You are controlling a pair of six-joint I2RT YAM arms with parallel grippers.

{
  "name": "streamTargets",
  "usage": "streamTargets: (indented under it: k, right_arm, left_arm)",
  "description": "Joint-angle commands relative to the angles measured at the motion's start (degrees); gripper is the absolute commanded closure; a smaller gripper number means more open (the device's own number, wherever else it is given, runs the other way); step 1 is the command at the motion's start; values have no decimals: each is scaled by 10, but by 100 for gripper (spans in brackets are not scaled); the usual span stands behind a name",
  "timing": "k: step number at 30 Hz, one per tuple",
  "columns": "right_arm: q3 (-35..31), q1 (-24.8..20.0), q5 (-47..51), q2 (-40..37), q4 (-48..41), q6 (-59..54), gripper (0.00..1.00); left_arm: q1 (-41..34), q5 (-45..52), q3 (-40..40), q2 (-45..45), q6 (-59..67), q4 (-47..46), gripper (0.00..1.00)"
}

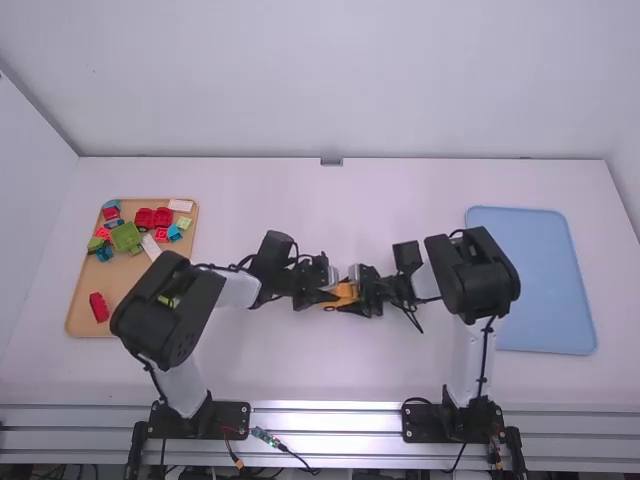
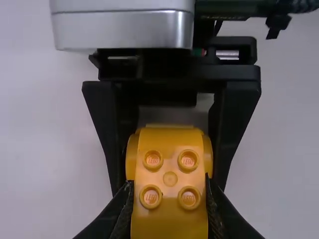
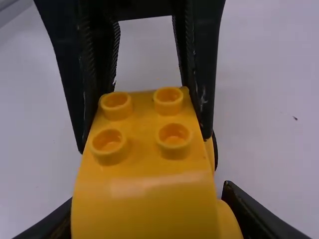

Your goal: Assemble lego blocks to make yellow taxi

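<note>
In the high view, my left gripper (image 1: 322,290) and my right gripper (image 1: 364,291) meet mid-table at the yellow block assembly (image 1: 342,294). In the left wrist view, my left gripper (image 2: 170,199) is shut on a studded yellow block (image 2: 170,191); the other gripper's black fingers flank the rounded yellow part beyond. In the right wrist view, the yellow assembly (image 3: 144,179) has a smooth curved near face and studs on its far half. My right gripper (image 3: 149,219) is shut on its near part, while the left gripper's fingers pinch the studded end. Its underside is hidden.
At the far left, a wooden tray (image 1: 75,305) holds several red, green, blue and white blocks, partly behind the left arm. A blue tray (image 1: 548,275) lies at the right, beside the right arm.
</note>
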Motion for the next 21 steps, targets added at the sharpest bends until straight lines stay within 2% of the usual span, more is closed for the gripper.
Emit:
streamTargets:
  k: [1, 3, 9, 18, 19, 21]
  right_arm:
    - [2, 9, -19, 10, 2, 9, 49]
    - [2, 9, -19, 10, 2, 9, 49]
    - [2, 9, -19, 10, 2, 9, 49]
    - [2, 9, -19, 10, 2, 9, 49]
    - [2, 9, -19, 10, 2, 10, 49]
    - [2, 9, -19, 10, 2, 9, 49]
  left_arm:
    - [-43, -65, -3, 22, 11, -42, 98]
    - [-47, -81, 16, 22, 23, -88, 98]
    - [-47, -99, 45, 22, 31, -148, 98]
    - [-47, -97, 49, 22, 30, -149, 98]
    - [-47, -97, 49, 22, 31, -149, 96]
    - [-47, -97, 49, 22, 30, -147, 85]
